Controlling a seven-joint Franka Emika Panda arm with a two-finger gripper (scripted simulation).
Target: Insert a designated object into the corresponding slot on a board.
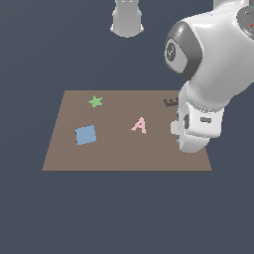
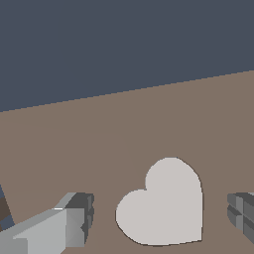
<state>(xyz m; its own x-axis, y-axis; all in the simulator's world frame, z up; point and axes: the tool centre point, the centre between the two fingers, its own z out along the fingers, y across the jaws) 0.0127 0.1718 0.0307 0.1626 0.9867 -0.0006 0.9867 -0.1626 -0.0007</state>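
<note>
The board (image 1: 114, 154) is a flat brown panel. In the wrist view a pale grey heart (image 2: 163, 206) lies flat on the board (image 2: 99, 149). My gripper (image 2: 159, 218) is open and straddles the heart, with one finger (image 2: 74, 221) on each side and a gap between each finger and the heart. I cannot tell whether the heart sits in a cut-out or on top of the surface. In the exterior view the arm's white hand (image 1: 198, 130) hangs over the board's right part and partly hides the heart and the fingertips. A dark cut-out (image 1: 171, 102) peeks out beside the hand.
A green star (image 1: 95, 101), a blue square (image 1: 85, 134) and a pink letter A (image 1: 140, 125) lie on the board toward the exterior view's left. The arm's base (image 1: 127, 20) stands beyond the board's far edge. Dark floor surrounds the board.
</note>
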